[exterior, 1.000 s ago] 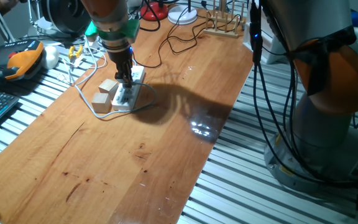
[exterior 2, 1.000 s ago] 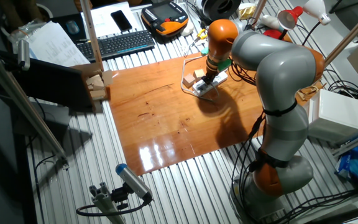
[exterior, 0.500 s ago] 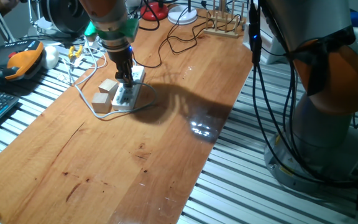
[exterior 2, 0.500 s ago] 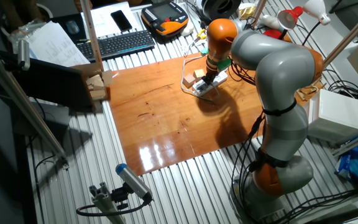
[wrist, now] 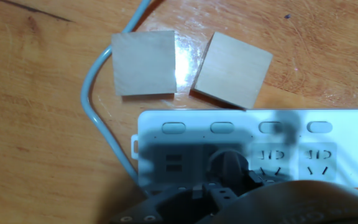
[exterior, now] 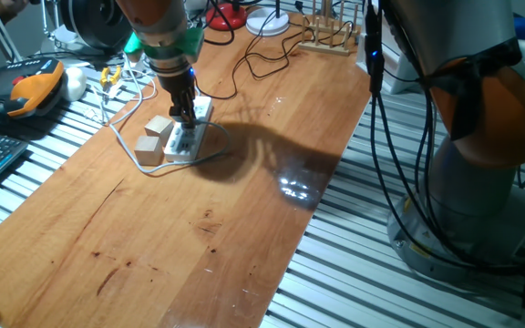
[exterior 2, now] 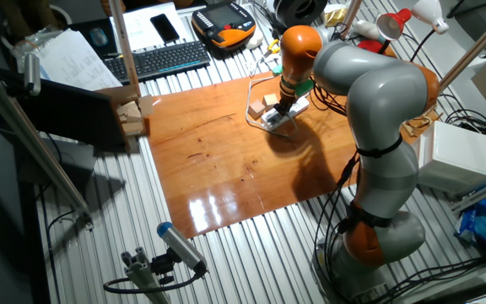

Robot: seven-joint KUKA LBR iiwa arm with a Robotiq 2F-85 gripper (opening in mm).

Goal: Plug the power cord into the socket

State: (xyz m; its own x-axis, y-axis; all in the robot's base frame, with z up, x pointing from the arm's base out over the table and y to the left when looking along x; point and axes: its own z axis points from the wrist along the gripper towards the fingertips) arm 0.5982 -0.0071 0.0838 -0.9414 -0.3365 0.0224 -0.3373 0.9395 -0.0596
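Note:
The socket is a white power strip lying on the wooden table; it also shows in the hand view and the other fixed view. My gripper stands upright right over its middle, fingers close together on a small round plug that sits in shadow on an outlet. The pale power cord loops around the strip's left end. I cannot tell how deep the plug sits.
Two small tan blocks lie right beside the strip. Thin black cables and a wooden rack are at the far end. An orange pendant and a keyboard lie off the table.

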